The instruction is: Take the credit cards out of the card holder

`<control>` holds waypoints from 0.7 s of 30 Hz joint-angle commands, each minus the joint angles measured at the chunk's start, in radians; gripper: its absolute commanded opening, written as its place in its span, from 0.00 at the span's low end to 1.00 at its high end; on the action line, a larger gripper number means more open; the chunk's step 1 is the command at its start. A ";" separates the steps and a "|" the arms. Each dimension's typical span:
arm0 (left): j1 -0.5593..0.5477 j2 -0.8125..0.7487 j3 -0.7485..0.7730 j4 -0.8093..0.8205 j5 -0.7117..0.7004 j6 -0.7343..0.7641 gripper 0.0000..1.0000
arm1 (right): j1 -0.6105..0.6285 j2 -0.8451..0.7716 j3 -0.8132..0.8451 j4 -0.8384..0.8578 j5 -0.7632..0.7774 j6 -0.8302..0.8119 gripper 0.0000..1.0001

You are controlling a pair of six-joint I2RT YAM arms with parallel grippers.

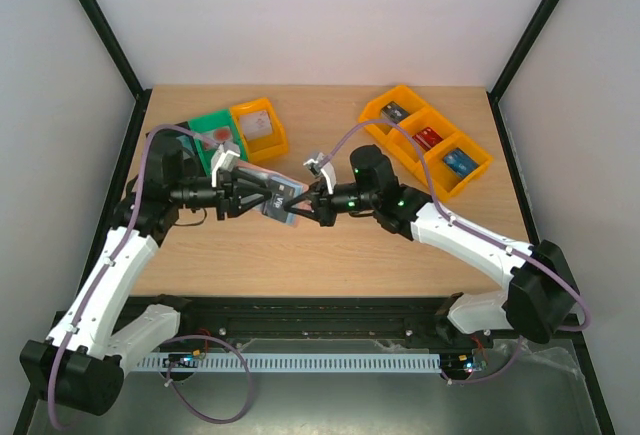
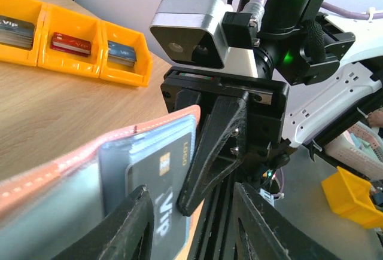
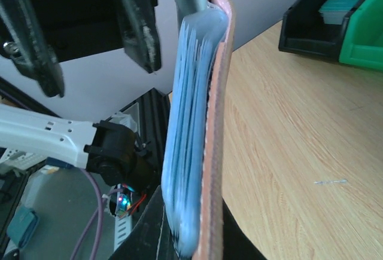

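Observation:
The card holder (image 1: 283, 202), tan outside and light blue inside, hangs in the air between my two grippers. My right gripper (image 1: 305, 205) is shut on its edge; in the right wrist view its jaws (image 3: 194, 242) clamp the holder (image 3: 206, 122) edge-on. In the left wrist view a grey credit card (image 2: 157, 194) marked VIP lies in a clear pocket of the holder (image 2: 72, 176). My left gripper (image 2: 194, 224) is open, its left finger (image 2: 128, 224) in front of that card. In the top view it (image 1: 258, 198) faces the holder from the left.
An orange three-part bin (image 1: 478, 155) at the back right holds a grey (image 1: 392, 110), a red (image 1: 430, 137) and a blue card (image 1: 460, 162). A green bin (image 1: 207, 125), a small orange bin (image 1: 270, 145) and a black bin (image 3: 302, 24) stand at the back left.

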 commanded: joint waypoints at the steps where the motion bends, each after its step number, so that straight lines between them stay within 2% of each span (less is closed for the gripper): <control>1: 0.006 -0.012 0.004 -0.029 0.027 0.043 0.39 | 0.009 -0.012 0.027 0.057 -0.100 -0.051 0.01; 7: 0.016 -0.024 -0.035 -0.028 0.002 0.050 0.36 | 0.007 -0.062 0.007 0.074 -0.180 -0.089 0.02; 11: 0.011 -0.025 -0.053 -0.025 0.020 0.055 0.30 | 0.009 -0.067 -0.009 0.144 -0.193 -0.053 0.02; 16: 0.003 -0.036 -0.065 -0.043 0.057 0.081 0.29 | 0.008 -0.055 -0.009 0.196 -0.197 -0.025 0.01; 19: 0.001 -0.036 -0.071 -0.045 0.065 0.090 0.18 | 0.009 -0.045 -0.011 0.240 -0.208 0.010 0.02; 21: -0.004 -0.037 -0.072 -0.044 0.084 0.094 0.15 | 0.008 -0.037 -0.009 0.253 -0.208 0.019 0.02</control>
